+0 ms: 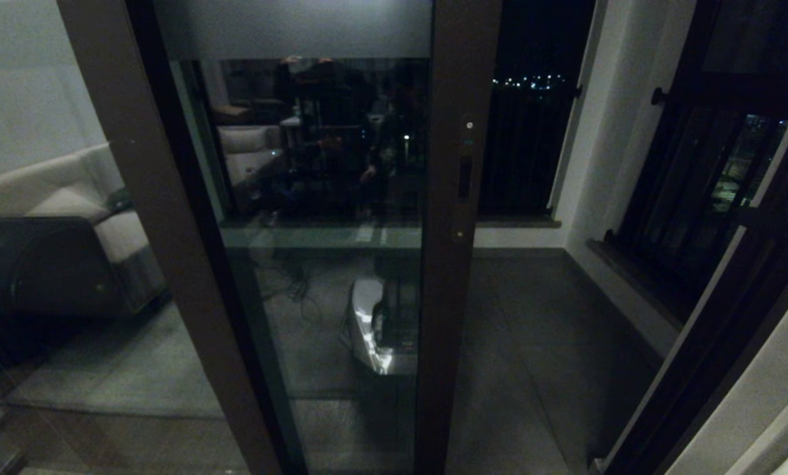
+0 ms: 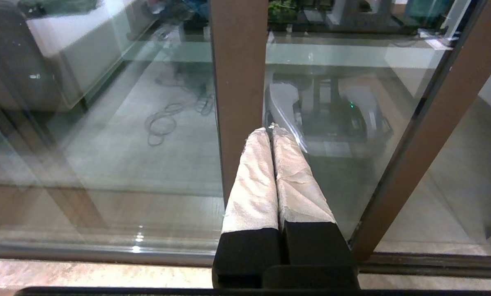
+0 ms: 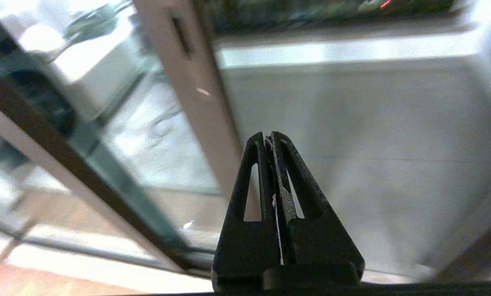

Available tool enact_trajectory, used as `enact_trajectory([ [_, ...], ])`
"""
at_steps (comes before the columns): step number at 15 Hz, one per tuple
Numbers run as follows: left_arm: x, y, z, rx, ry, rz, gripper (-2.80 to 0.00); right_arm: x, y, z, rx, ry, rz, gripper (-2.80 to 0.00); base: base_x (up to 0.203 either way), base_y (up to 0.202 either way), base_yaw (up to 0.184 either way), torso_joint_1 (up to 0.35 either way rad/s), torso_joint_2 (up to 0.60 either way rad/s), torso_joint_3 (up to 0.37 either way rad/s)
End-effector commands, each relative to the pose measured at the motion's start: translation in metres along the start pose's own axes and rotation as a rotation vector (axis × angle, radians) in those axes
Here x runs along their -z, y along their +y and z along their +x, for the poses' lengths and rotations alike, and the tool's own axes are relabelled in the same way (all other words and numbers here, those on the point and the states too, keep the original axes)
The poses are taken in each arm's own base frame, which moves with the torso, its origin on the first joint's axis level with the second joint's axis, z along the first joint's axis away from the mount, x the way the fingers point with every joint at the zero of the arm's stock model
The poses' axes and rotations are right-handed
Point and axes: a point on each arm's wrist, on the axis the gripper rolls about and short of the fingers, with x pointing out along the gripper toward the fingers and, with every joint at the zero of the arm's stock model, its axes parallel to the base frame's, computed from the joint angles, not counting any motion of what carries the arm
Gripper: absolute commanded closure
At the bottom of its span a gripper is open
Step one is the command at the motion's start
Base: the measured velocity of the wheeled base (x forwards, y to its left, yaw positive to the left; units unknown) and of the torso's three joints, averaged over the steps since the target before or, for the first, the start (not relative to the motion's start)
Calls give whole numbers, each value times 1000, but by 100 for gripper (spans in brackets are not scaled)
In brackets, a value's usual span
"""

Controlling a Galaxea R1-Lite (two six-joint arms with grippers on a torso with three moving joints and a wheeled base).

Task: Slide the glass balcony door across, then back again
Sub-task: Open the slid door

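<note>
Head view first: the tall glass balcony door (image 1: 321, 218) with its dark brown metal frame fills the centre, a frosted band across its top. Its right-hand stile carries the slim black recessed handle (image 1: 464, 177). To the right of that stile the doorway stands open onto the dark tiled balcony floor (image 1: 532, 343), with distant city lights beyond. On the left, a pale cushioned sofa (image 1: 70, 211) shows through the neighbouring pane. Neither arm is seen from up here.

Over to the left wrist view: the left gripper (image 2: 272, 130), its two fingers wrapped in white tape, is pressed together with nothing between them. It hovers close to a brown stile of the glass door, pointing at the pane; I cannot tell whether it touches. A coil of dark cable (image 2: 163, 123) lies on the floor beyond the glass.

Right wrist view now: the right gripper (image 3: 268, 137), black and skeletal, has its fingers closed tip to tip, empty. It sits just beside the handled stile's free edge, the handle slot above, pale floor ahead.
</note>
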Motion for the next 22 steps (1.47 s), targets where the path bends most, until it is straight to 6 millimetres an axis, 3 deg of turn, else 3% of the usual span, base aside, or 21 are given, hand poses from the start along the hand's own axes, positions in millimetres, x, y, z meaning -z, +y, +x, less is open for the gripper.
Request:
enact_trajectory([
  [1, 0, 0, 0, 0, 0, -1, 0, 16, -27, -100, 48, -141, -17, 0, 0, 0, 0, 0, 0, 0],
  [3, 0, 0, 0, 0, 0, 1, 0, 30, -36, -135, 195, -160, -117, 0, 0, 0, 0, 0, 0, 0],
  [5, 0, 0, 0, 0, 0, 1, 0, 34, -31, -154, 386, -188, -231, 0, 0, 0, 0, 0, 0, 0],
  [7, 0, 0, 0, 0, 0, 1, 0, 51, -21, -184, 404, -268, -299, 0, 0, 0, 0, 0, 0, 0],
  [10, 0, 0, 0, 0, 0, 1, 0, 86, -15, -199, 393, -285, -343, 0, 0, 0, 0, 0, 0, 0],
  [13, 0, 0, 0, 0, 0, 0, 0, 133, -20, -193, 274, -249, -384, 0, 0, 0, 0, 0, 0, 0],
  [17, 0, 0, 0, 0, 0, 0, 0, 205, -42, -139, 151, 22, -371, 0, 0, 0, 0, 0, 0, 0],
  [20, 0, 0, 0, 0, 0, -1, 0, 216, -44, -126, 18, -45, -227, 0, 0, 0, 0, 0, 0, 0],
  [22, 0, 0, 0, 0, 0, 0, 0, 216, -46, -126, 94, -46, -240, 0, 0, 0, 0, 0, 0, 0],
])
